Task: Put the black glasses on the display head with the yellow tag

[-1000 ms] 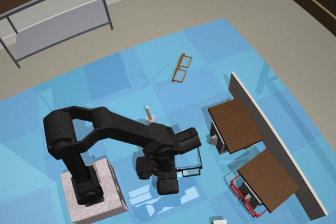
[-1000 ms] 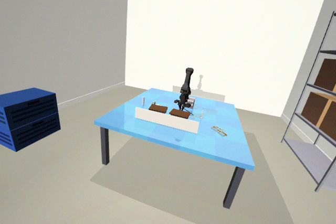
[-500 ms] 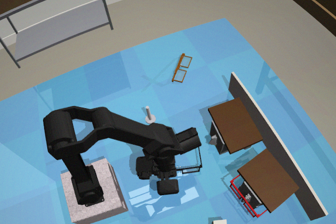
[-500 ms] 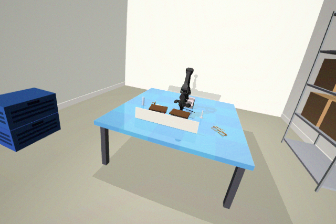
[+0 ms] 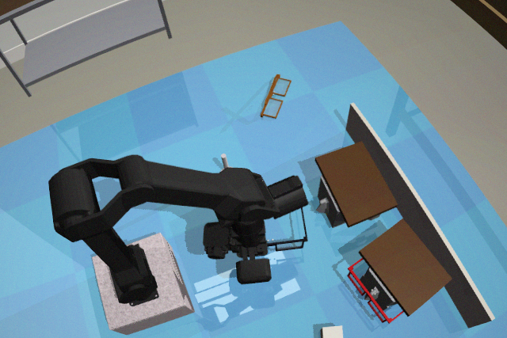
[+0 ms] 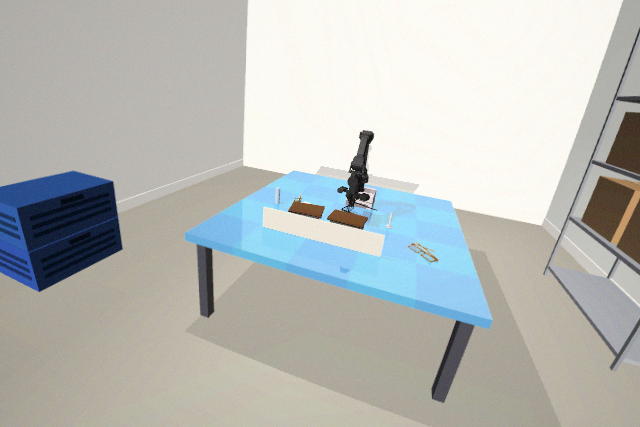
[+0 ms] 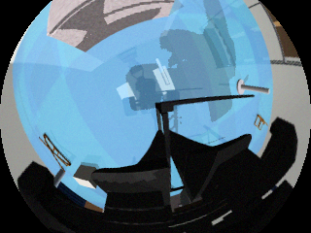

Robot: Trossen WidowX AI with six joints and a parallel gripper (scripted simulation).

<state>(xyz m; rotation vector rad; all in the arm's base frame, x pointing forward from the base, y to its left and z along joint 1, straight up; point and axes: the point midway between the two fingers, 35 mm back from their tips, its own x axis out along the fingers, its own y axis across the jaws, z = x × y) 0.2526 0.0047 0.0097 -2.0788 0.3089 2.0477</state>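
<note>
My gripper [image 7: 162,133] is shut on the black glasses [image 5: 306,238] [image 7: 165,107] and holds them above the table; its fingertips are hidden by the arm in the top view. The glasses extend toward the heads, with a long temple reaching right in the wrist view. One display head [image 5: 322,205] with a grey nose stands bare under a brown board [image 5: 356,183] [image 6: 347,218]. The other head [image 5: 373,292] stands under a second brown board [image 5: 405,267] [image 6: 306,209], with red glasses [image 5: 369,294] at its face. No yellow tag can be made out.
A long upright panel [image 5: 421,213] [image 6: 323,231] stands behind the heads. Orange glasses [image 5: 271,99] [image 6: 422,252] [image 7: 259,121] lie on the table. A white post [image 5: 223,160] [image 6: 390,220] [image 7: 255,88] stands beside the arm. A white block [image 5: 332,332] is at the top view's bottom edge.
</note>
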